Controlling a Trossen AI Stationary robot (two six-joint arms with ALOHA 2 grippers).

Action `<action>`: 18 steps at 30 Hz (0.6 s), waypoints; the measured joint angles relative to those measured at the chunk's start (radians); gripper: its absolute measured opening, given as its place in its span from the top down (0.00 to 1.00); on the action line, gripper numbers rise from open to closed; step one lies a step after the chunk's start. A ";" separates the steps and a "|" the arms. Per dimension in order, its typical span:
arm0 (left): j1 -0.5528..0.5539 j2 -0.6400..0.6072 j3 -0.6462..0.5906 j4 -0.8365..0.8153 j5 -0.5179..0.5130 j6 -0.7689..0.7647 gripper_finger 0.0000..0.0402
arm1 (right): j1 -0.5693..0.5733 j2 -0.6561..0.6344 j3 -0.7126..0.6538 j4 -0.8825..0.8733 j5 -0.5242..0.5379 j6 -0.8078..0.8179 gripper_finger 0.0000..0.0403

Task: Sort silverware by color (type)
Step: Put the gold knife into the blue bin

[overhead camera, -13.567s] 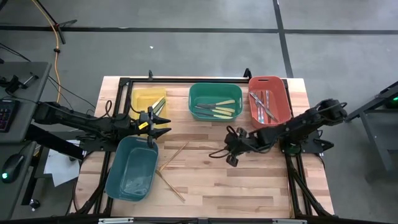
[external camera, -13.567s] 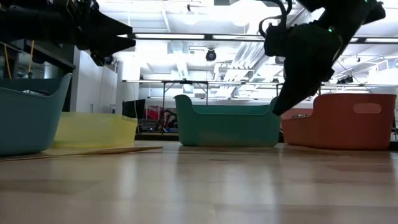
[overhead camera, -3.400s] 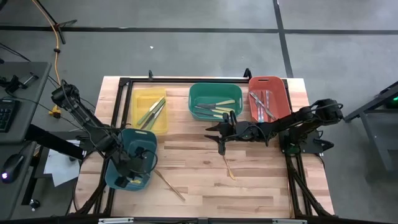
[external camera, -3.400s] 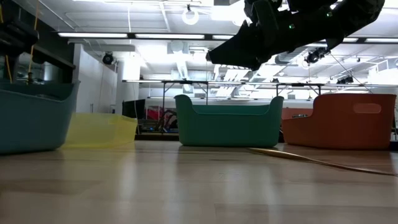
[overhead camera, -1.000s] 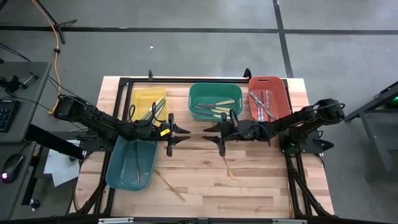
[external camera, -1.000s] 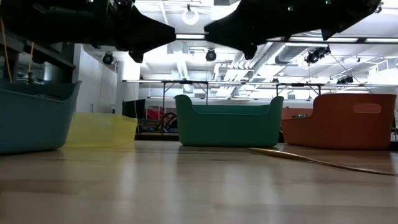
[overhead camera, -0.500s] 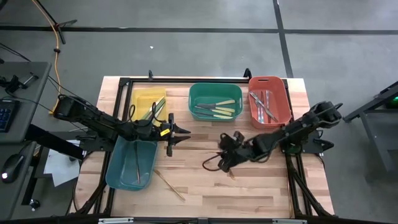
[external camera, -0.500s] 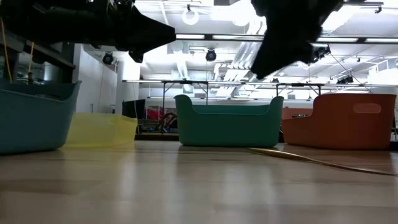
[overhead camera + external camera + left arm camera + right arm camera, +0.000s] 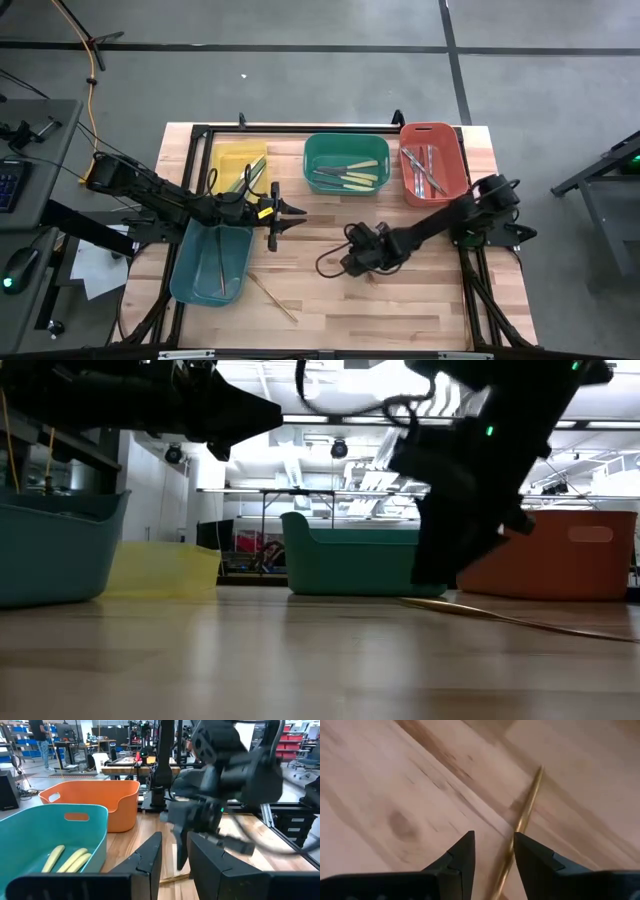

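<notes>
A thin wooden utensil [image 9: 522,820] lies flat on the table near its middle, also visible in the low view [image 9: 500,616]. My right gripper [image 9: 493,836] points down just above it, open, with the utensil passing close under one fingertip; I cannot tell whether they touch. My left gripper [image 9: 285,218] hovers open and empty to the right of the yellow bin [image 9: 228,152] and the blue bin [image 9: 195,285]. Another wooden utensil [image 9: 272,297] lies on the table near the blue bin, and a third [image 9: 220,268] lies inside it.
The green bin [image 9: 346,140] and the red bin [image 9: 433,130] stand along the far edge with utensils in them; the yellow bin holds some too. A black frame rail [image 9: 300,128] borders the table. Bare wood stretches along the near edge.
My right gripper has shifted a little, dropped slightly and turned, and now points down over the wooden utensil. The utensil has come to lie there since.
</notes>
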 joint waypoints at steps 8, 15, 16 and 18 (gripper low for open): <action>0.000 0.000 0.000 0.000 0.000 0.000 0.79 | -0.036 0.073 0.002 0.002 -0.040 0.008 0.71; 0.000 0.000 0.000 0.000 0.000 0.000 0.79 | -0.037 0.069 0.011 0.015 -0.022 -0.023 0.71; 0.000 0.000 0.000 0.000 0.000 0.000 0.79 | -0.037 0.069 0.011 0.016 -0.023 -0.023 0.71; 0.000 0.000 0.000 0.000 0.000 0.000 0.79 | -0.037 0.069 0.003 0.015 -0.029 -0.024 0.71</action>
